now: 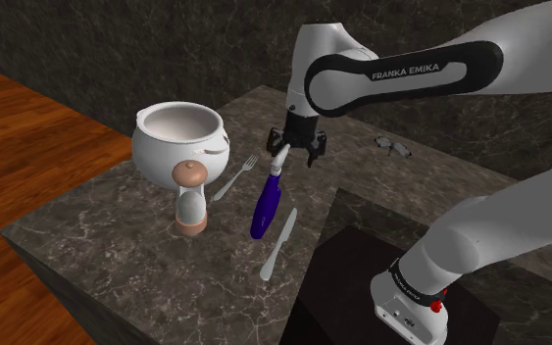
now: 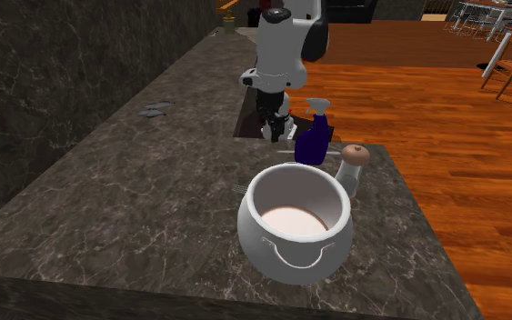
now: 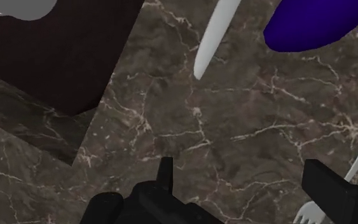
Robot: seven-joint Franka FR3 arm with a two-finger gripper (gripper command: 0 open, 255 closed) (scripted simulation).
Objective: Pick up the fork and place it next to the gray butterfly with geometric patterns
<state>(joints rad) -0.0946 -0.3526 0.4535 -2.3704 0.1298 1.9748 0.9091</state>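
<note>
Black claw [image 1: 296, 154] hangs open, empty, over the counter [image 1: 117, 257] near the fork [image 1: 236, 177].

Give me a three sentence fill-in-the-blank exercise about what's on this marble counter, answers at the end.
The gripper hovers above the counter with its fingers ___.
The utensil between the white pot and the blue spray bottle is a ___.
On the bottle's other side lies a ___.
Missing words: open; fork; knife.
</note>
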